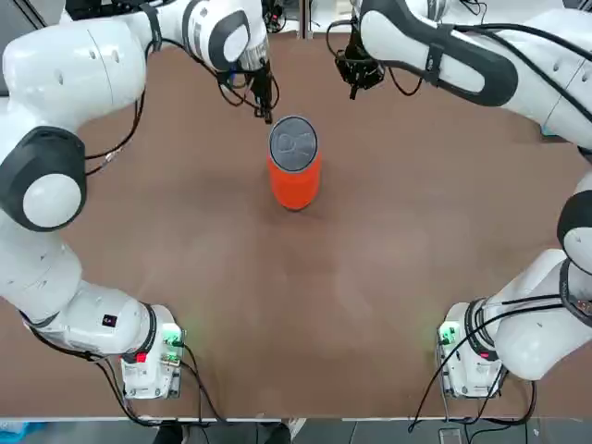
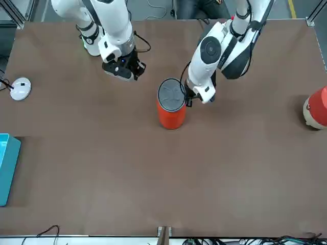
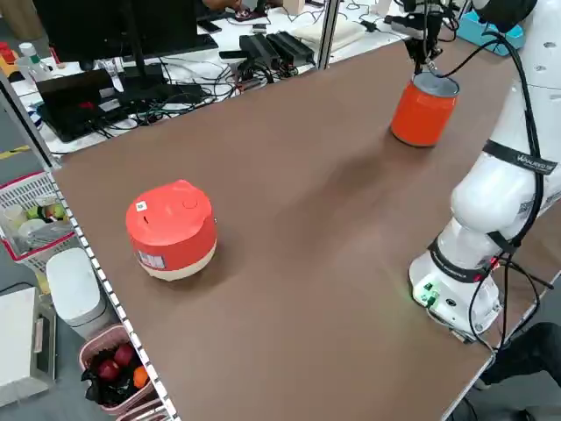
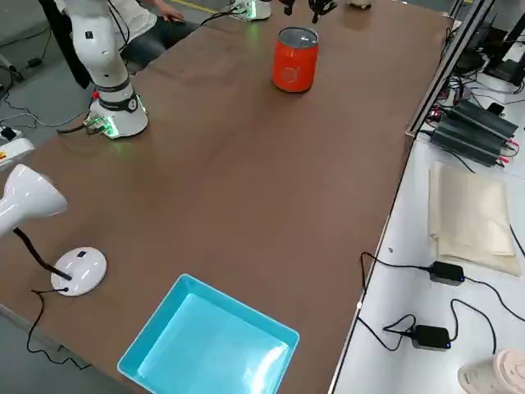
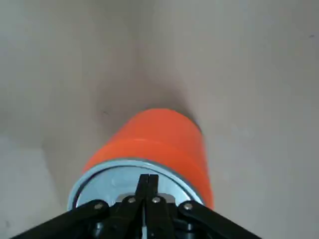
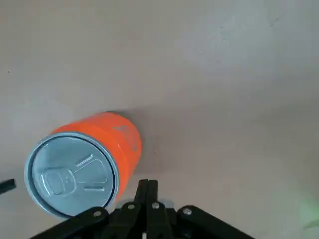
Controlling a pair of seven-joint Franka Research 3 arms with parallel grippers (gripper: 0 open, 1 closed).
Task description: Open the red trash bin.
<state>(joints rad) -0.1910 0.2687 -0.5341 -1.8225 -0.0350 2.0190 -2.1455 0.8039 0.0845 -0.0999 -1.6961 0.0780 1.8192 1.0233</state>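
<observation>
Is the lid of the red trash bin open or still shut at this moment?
Shut. The red trash bin stands upright and its grey lid lies flat and level inside the silver rim; no red interior shows.

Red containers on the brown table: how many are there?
2. The red trash bin stands upright mid-table, toward the far edge from the robot, between both arms' jaws. A squat red pot with a beige base sits toward the table's left edge.

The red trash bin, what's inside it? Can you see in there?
No. The red trash bin stands upright with its grey lid lying flat and closed in the silver rim, so the inside is covered. The left gripper, fingers shut, is at the lid's left edge. The right gripper waits nearby.
</observation>
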